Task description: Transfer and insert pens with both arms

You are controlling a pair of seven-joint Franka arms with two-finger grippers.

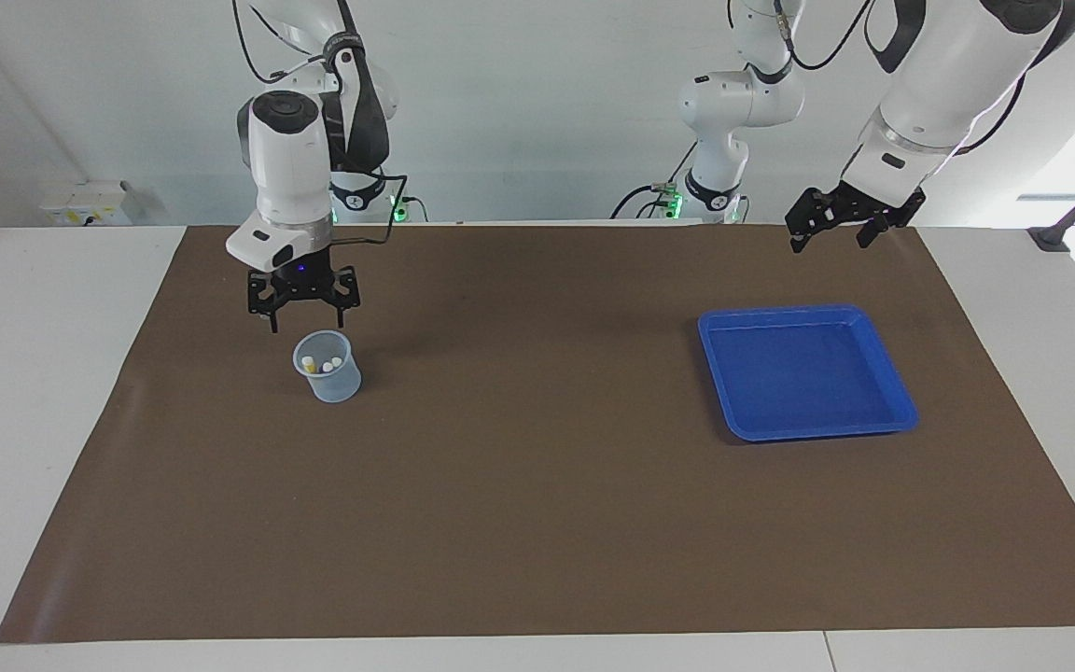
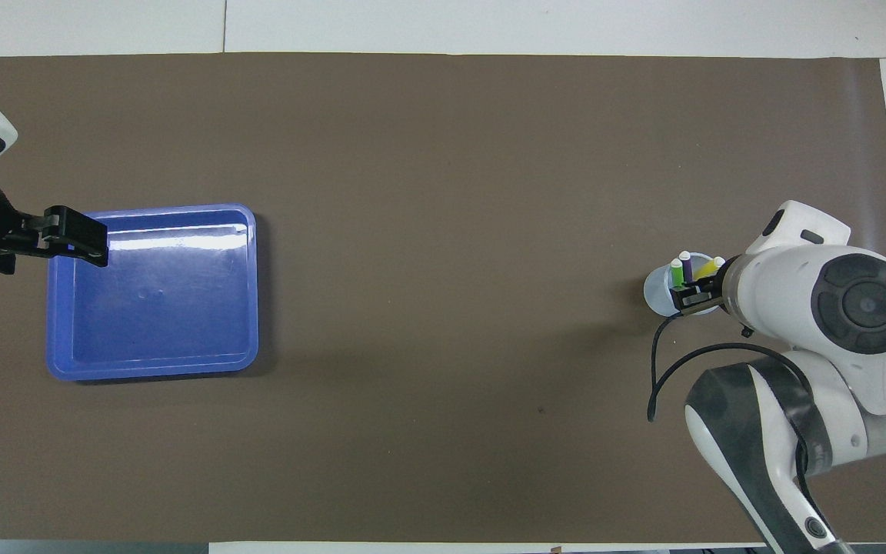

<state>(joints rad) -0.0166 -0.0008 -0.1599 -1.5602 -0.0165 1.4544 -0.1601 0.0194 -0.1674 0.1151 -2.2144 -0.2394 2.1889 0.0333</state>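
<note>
The three pens (image 2: 687, 269), green, purple and yellow, stand upright with whitish ends up in a pale cup (image 1: 328, 367) on the brown mat (image 1: 537, 523), toward the right arm's end of the table. In the facing view the cup sits at about nine o'clock from the mat's middle; the blue tray (image 1: 803, 371) lies at about three o'clock, toward the left arm's end, and holds nothing that shows.

The right gripper (image 1: 303, 297) hangs over the cup at its twelve o'clock, clear of the rim, its fingers spread apart and holding nothing. The left gripper (image 1: 838, 220) hangs in the air at the tray's twelve o'clock, also with its fingers apart and nothing between them; the left arm appears to be waiting.

As a judgement, the task looks all but finished: every pen is in the cup, none lies in the tray or on the mat, and neither gripper carries one. What seems left is only for the right arm to lift away from the cup without knocking the pens.
</note>
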